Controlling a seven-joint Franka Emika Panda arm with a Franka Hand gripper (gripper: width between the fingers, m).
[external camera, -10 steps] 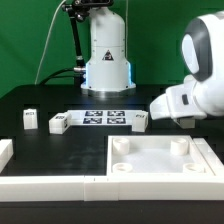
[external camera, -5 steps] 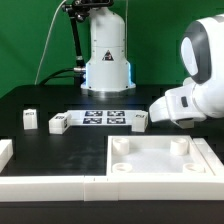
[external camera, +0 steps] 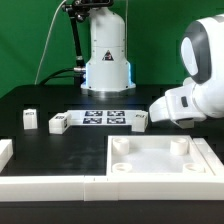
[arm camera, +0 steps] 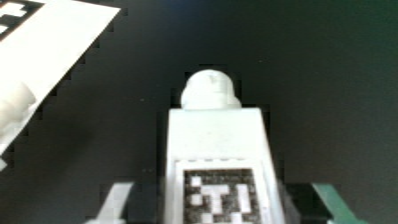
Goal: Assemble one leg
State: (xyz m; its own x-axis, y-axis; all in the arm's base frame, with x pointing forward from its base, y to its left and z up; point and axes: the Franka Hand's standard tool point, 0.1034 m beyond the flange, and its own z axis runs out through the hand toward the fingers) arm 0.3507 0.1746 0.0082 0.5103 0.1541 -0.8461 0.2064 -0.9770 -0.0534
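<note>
In the wrist view a leg (arm camera: 217, 150), a white post with a black-and-white tag and a rounded peg at its far end, lies on the black table between my fingers. My gripper (arm camera: 224, 203) straddles it, closed on it, with a finger gripping the leg on each side. In the exterior view my arm (external camera: 190, 95) is low at the right and hides most of this leg. Three other legs lie on the table: one (external camera: 30, 120) at the left, one (external camera: 60, 122) and one (external camera: 140, 120) at the ends of the marker board.
The marker board (external camera: 105, 118) lies mid-table; its corner shows in the wrist view (arm camera: 54, 45). The large white panel (external camera: 150, 170) with round corner sockets lies in front. White bracket pieces (external camera: 40, 185) run along the front edge. The robot base (external camera: 107, 55) stands behind.
</note>
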